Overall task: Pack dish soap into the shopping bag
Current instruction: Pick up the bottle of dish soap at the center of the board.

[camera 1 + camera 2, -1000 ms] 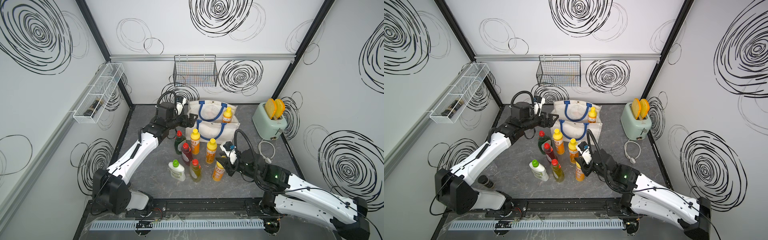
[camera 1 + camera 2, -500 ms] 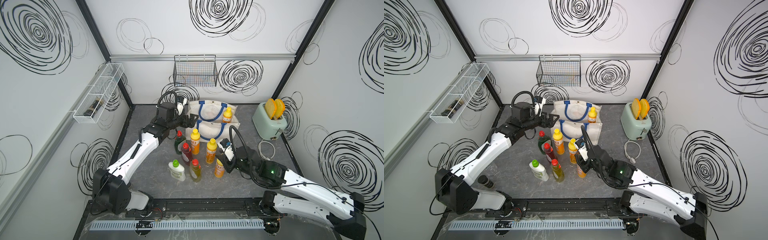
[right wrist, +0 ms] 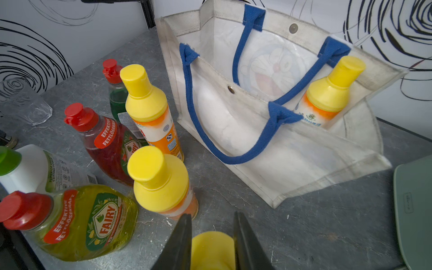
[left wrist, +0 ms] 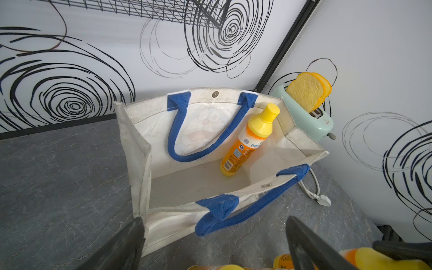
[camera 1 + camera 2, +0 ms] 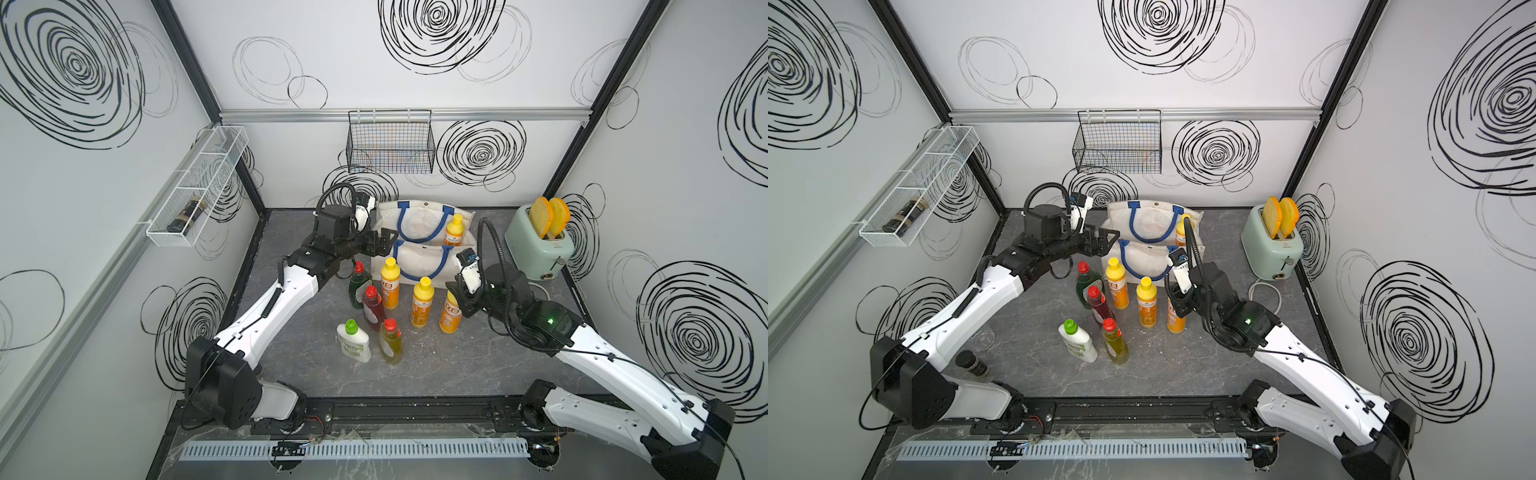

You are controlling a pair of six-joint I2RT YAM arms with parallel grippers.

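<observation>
R gripper (image 3: 211, 218): jaws pinched on the yellow cap of the held orange btl (image 5: 451, 318); cap is seen between both fingers in R wrist view. Btl is kept upright, just right of the other btls and in front of the bag's right end. Whether its base is on the table (image 5: 299, 365) can't be told.

L gripper (image 4: 214, 219): jaws spread wide, nothing gripped. It is parked at the left near corner of the shopping bag (image 4: 138, 149), as seen in both top views.

Bag: off-white canvas, upright, mouth open, at back-centre of table. Near blue handle is drooped over the front wall, far one hangs inside. Snap button (image 3: 293, 28) is seen on the far rim, and a faint cartoon face print on the inner back wall. Packed orange btl (image 4: 245, 145) is inside, leaned vs the right end, yellow cap above rim; its small blue label text is not legible.

Six btls are stood on the table in front of the bag:
- rear orange btl (image 3: 152, 117), front orange btl (image 3: 163, 182): yellow caps, label print too small to read.
- dark green btl (image 3: 117, 98): red cap, label hidden.
- red btl (image 3: 109, 149): band read as "EFFEKTIVE FETTLÖSEKRA…", partly cut off.
- yellow-green btl (image 3: 93, 219): "FAIRY" logo, band "EFFEKTIVE FETTLÖSEKRAFT".
- white btl (image 3: 35, 170): green cap, "SUPERIOR … CUTTING PO…" partly read.

Mint toaster (image 5: 536, 249) w/ two bread slices is placed right of the bag.
</observation>
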